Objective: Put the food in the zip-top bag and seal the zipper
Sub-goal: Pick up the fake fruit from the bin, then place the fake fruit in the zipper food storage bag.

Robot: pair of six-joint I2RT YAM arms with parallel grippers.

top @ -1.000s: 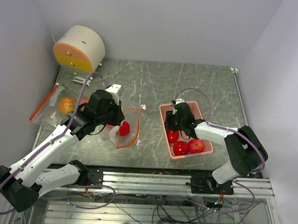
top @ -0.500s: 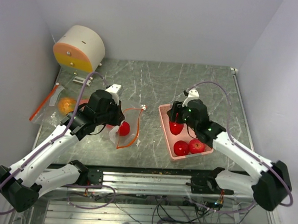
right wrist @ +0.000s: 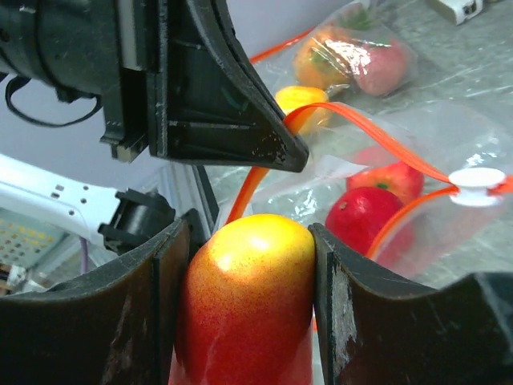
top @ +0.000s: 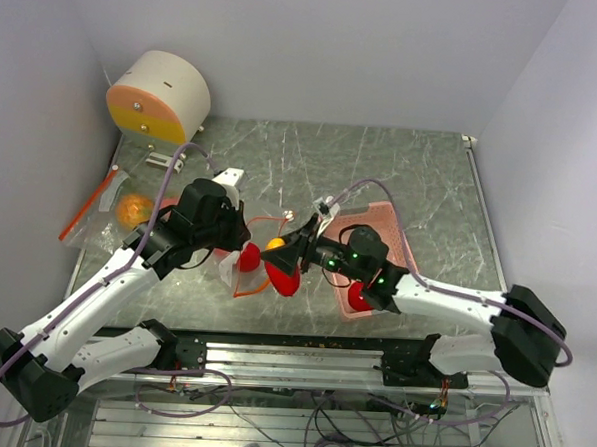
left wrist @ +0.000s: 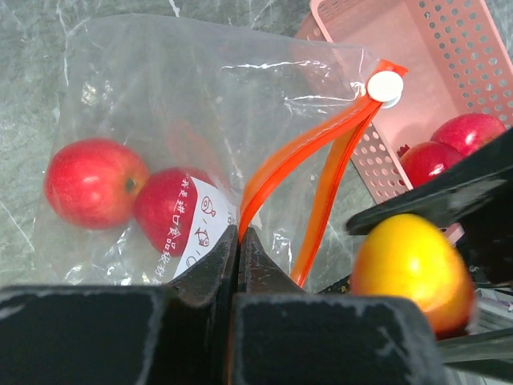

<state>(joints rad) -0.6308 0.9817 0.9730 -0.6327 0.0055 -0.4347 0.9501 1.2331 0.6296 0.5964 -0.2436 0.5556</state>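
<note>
Pinching the bag (left wrist: 200,104) rim with left gripper (left wrist: 238,241), jaws pressed together, two apples (left wrist: 88,183) inside. At the orange zipper (left wrist: 321,152) mouth: yellow-red fruit (right wrist: 244,297) clamped in right gripper (right wrist: 248,233), long axis across the fingers, yellow end up. Pink basket (left wrist: 449,72) farther right.

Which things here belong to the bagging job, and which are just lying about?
Job: zip-top bag, held by left gripper; two red apples inside; yellow-red fruit in right gripper; more apples in pink basket.
Lying about: cream-and-yellow drum; small white object; second filled bag, far left.
</note>
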